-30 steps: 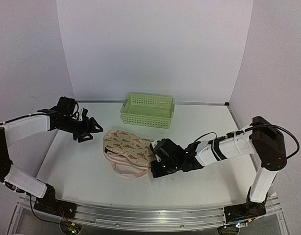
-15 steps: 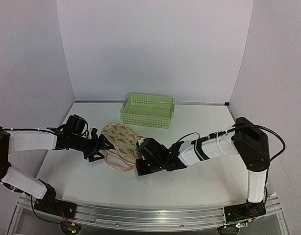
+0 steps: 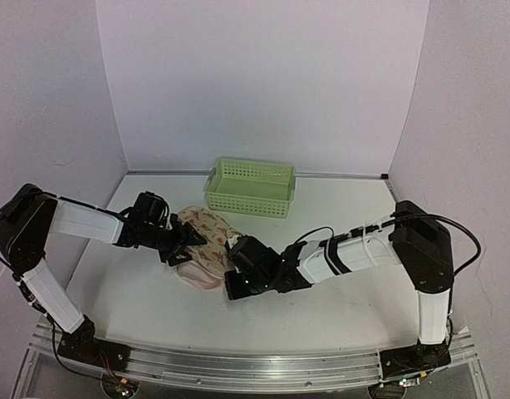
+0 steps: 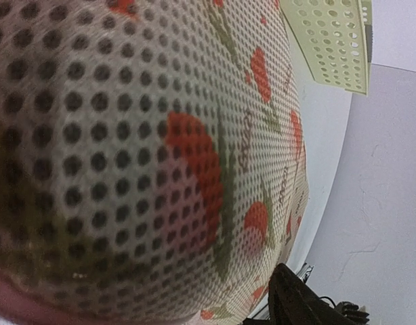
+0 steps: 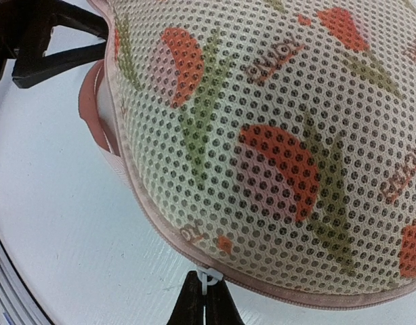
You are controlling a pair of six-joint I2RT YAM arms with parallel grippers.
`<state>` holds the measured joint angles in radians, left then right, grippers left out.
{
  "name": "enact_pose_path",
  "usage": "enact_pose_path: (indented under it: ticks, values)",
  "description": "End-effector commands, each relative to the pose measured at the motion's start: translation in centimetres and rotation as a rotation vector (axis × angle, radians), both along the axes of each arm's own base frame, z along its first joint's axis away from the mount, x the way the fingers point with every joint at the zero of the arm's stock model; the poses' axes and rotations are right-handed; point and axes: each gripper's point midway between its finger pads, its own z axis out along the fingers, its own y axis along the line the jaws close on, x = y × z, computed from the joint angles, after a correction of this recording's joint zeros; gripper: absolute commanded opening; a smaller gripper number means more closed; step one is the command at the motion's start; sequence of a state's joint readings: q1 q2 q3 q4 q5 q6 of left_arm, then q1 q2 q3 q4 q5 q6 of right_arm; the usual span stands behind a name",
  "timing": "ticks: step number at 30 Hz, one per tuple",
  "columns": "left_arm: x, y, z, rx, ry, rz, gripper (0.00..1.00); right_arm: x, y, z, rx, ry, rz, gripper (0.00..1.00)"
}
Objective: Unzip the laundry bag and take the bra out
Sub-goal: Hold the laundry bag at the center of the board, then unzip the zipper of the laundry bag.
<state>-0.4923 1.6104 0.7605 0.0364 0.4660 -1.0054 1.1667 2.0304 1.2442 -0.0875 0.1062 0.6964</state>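
The laundry bag (image 3: 203, 239) lies on the white desk (image 3: 130, 299), roughly midway between the far and near edges and a little toward the left edge. Its cream mesh is printed with reddish leaf sprigs and trimmed in pale pink. The domed upper lobe faces up. Along the side toward the near edge, a pink band shows beneath the upper lobe's rim. I cannot tell whether that band is edging or the garment inside.

The left fingers (image 3: 187, 248) reach in from the left edge and stand spread wide. One finger is on the far side and one on the near side of the bag's left rim. The tips are at the rim and do not pinch it. In the left wrist view the mesh fills almost everything, so these fingers are hidden there.

The right fingers (image 5: 204, 294) come in from the right edge, low over the desk. They are pressed together on the small pale zip pull (image 5: 205, 277), at the pink seam on the bag's side nearest the desk's near edge.

A light-green perforated basket (image 3: 251, 187) stands by the far edge, just beyond the bag. I cannot tell whether the two touch.
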Motion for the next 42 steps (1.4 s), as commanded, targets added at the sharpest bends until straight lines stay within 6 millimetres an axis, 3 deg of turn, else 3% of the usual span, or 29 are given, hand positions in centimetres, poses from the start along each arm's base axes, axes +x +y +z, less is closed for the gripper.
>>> enact_pose_path:
  ticks: [1,6,14,20,29,36,42]
  values:
    - [2.8,-1.7,2.7,-0.052,-0.097,0.008,0.68,0.6,1.3,1.6,0.046,-0.044,0.0,0.0]
    - [3.5,-2.2,2.5,-0.051,-0.096,0.001,0.51,0.6,1.2,1.8,0.052,-0.05,0.0,0.0]
    - [2.8,-2.0,2.6,-0.053,-0.106,-0.019,0.01,0.7,0.6,1.6,0.04,-0.056,-0.017,0.0]
    - [1.8,-2.1,2.5,-0.06,-0.112,-0.068,0.0,0.8,-1.3,1.3,-0.003,-0.088,-0.038,0.0]
    - [-0.3,-2.7,2.0,-0.08,-0.12,-0.197,0.0,0.5,-7.1,-0.7,-0.149,-0.151,-0.048,0.0]
    - [-1.5,-2.9,2.2,-0.083,-0.152,-0.295,0.0,1.5,-10.1,-0.2,-0.191,-0.193,-0.025,0.0]
    - [-2.7,-2.8,2.1,-0.068,-0.18,-0.373,0.0,2.9,-11.4,0.8,-0.164,-0.194,0.053,0.0]
